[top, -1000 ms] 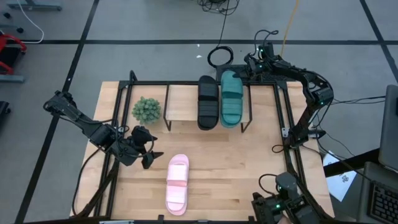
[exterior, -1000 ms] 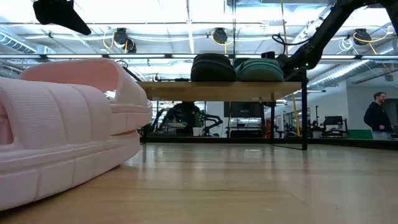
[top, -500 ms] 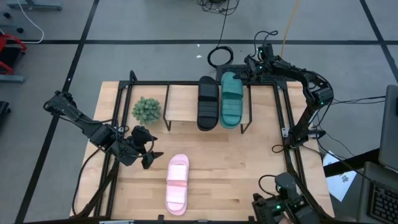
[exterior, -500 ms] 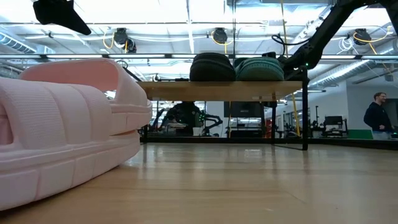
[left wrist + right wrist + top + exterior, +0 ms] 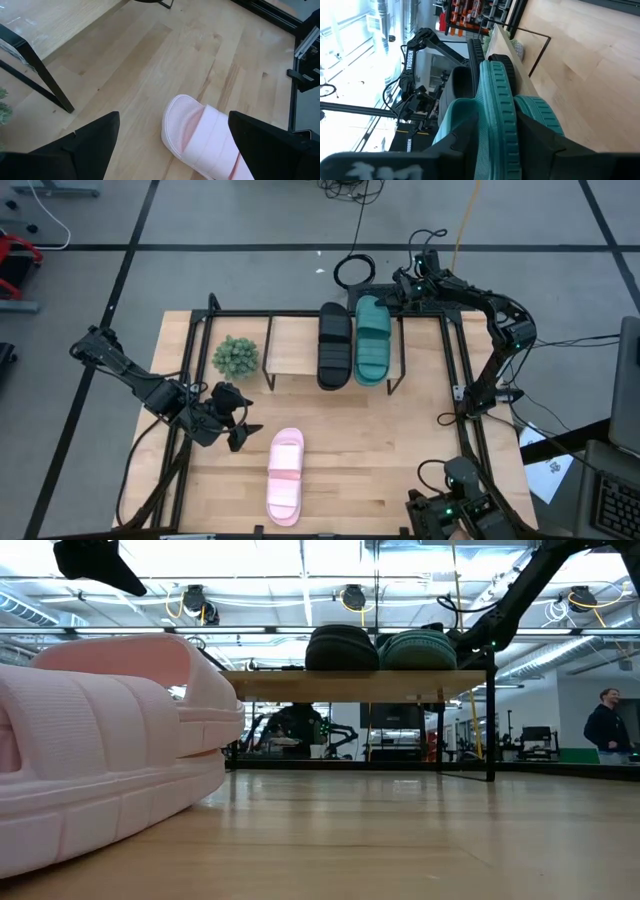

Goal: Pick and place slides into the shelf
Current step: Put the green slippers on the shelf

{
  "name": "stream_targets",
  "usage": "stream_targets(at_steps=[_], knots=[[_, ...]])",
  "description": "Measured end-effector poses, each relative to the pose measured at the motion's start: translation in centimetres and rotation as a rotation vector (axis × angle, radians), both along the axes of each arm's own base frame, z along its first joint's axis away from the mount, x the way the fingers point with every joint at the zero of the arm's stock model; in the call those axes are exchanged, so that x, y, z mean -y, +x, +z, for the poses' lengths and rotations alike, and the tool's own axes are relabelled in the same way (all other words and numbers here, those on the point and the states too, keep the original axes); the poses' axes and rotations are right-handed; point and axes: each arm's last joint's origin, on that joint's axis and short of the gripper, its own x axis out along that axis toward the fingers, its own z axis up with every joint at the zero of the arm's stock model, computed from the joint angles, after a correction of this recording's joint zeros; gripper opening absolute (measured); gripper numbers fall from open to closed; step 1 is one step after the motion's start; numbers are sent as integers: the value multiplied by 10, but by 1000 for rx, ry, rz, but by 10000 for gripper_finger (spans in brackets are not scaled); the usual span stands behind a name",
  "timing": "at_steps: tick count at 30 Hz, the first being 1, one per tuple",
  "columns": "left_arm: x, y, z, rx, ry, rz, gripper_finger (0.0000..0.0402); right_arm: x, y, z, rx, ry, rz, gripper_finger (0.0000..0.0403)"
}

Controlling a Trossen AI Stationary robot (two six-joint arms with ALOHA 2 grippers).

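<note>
Hovering over the wooden counter (image 5: pixel 400 440), the left gripper (image 5: pixel 238 425) spreads its dark fingers wide beside the pale pink ribbed-strap slide (image 5: pixel 285 476), probably lining up a grasp (it touches nothing yet). Beyond sits a small green potted plant (image 5: pixel 236 356), then the low light-wood shelf (image 5: pixel 290 345), whose near-plant end is bare, likely kept for the pink one. The black slide (image 5: pixel 334 343) and the teal green slide (image 5: pixel 372 338) lie side by side on it. The right gripper (image 5: pixel 396 293) opens around the teal slide's far end, apparently releasing it.
</note>
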Motion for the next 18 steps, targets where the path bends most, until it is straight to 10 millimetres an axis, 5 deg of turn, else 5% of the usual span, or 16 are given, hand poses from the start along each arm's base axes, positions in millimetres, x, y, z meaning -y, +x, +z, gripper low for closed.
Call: stream_targets(at_steps=[18], knots=[[0,0,0,-1,2,-2,376,5,-10,0,-15,37,-41,118]])
